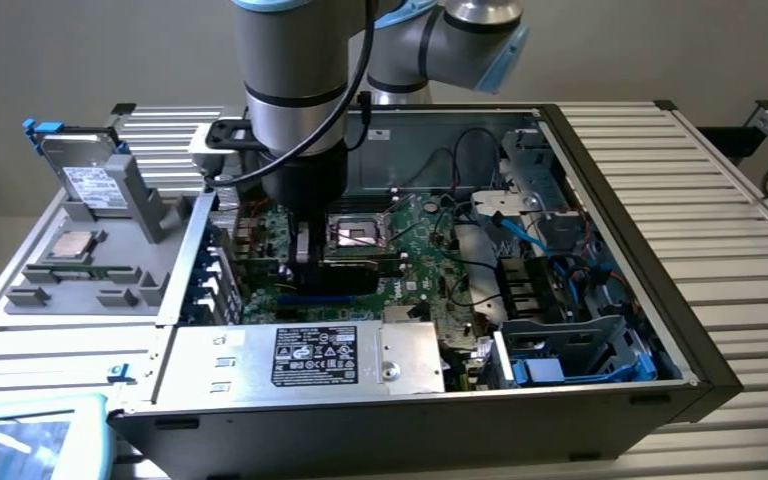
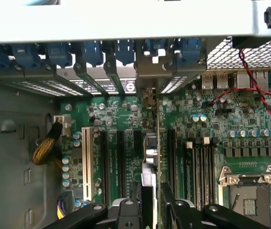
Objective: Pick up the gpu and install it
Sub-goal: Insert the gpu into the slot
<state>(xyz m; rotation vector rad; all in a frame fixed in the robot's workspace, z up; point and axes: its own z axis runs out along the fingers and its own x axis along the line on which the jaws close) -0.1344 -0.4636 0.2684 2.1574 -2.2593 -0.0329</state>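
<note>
**Technician A:** Ribbed metal benching carries an open computer case (image 1: 704, 370), lid off, with the motherboard (image 1: 404, 265) exposed. Where is the gpu?

**Technician B:** The gpu (image 2: 151, 162) stands on edge between the gripper (image 2: 157, 210) fingers, directly over the expansion slots (image 2: 121, 162) near the case's rear wall. The fingers are pinched onto its upper edge — one to each face. Whether the card is seated in a slot cannot be told.

**Technician A:** Handling characteristics?

**Technician B:** Judged stiff, light and fragile: a thin circuit board with exposed components. Hold it by the upper edge (never by the contact strip), and keep it square to the slot, since a tilted card would likely bind.

**Technician A:** Surroundings?

**Technician B:** A grey parts tray (image 1: 84, 270) sits against the case on the exterior view's left, with a hard drive (image 1: 91, 180) standing upright in it. The power supply (image 1: 311, 355) occupies the case's near edge; loose red and black wires (image 2: 250, 81) run beside the rear ports — a snag hazard.
</note>
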